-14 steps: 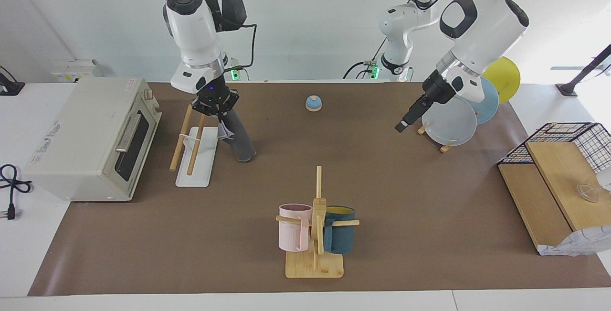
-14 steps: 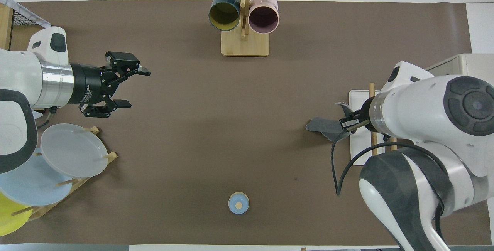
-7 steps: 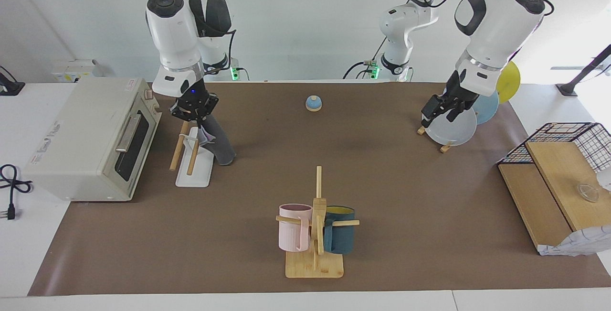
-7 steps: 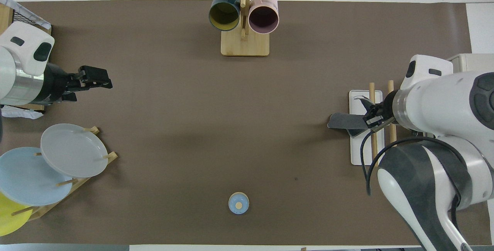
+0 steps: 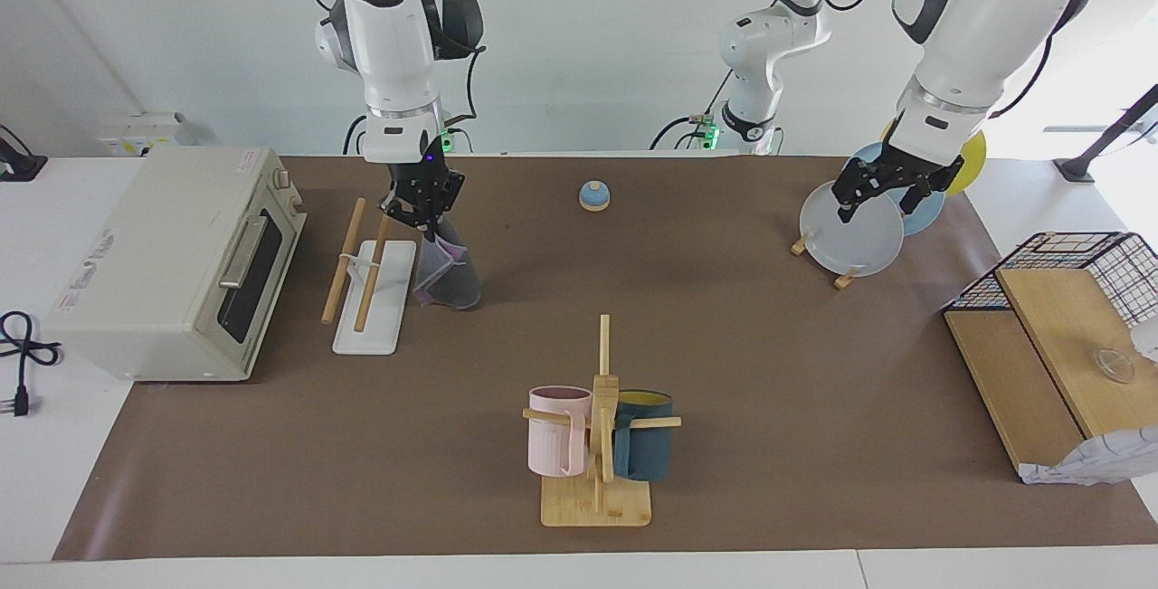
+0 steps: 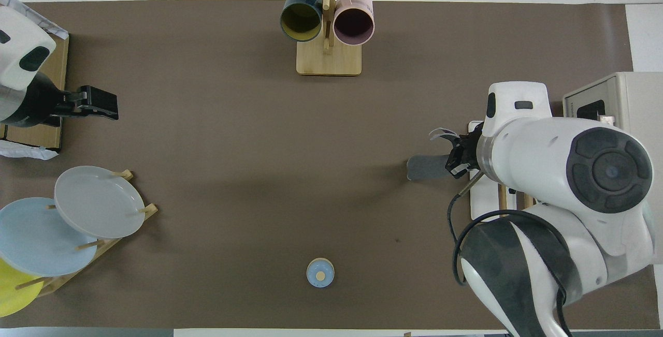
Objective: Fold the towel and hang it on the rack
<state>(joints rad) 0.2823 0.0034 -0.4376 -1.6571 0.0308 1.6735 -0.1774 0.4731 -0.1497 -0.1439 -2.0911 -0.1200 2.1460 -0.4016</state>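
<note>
My right gripper (image 5: 423,212) is shut on the top edge of the towel (image 5: 450,277). The towel hangs down dark grey with a purple edge, its lower end close to the tabletop. It hangs just beside the rack (image 5: 366,268), toward the table's middle, apart from the two wooden rods. In the overhead view the towel (image 6: 426,167) sticks out from the right gripper (image 6: 458,153), and the arm hides most of the rack (image 6: 479,200). My left gripper (image 5: 882,195) is open and empty, up beside the plate stand; it also shows in the overhead view (image 6: 98,110).
A toaster oven (image 5: 172,263) stands beside the rack at the right arm's end. A mug tree (image 5: 597,444) with a pink and a teal mug is farthest from the robots. A plate stand (image 5: 855,232), a small blue knob (image 5: 594,196), and a wire basket with wooden boards (image 5: 1040,345) stand elsewhere.
My right gripper swung the towel from over the rack's rods toward the table's middle and turned it. My left arm drew back and rose beside the plate stand.
</note>
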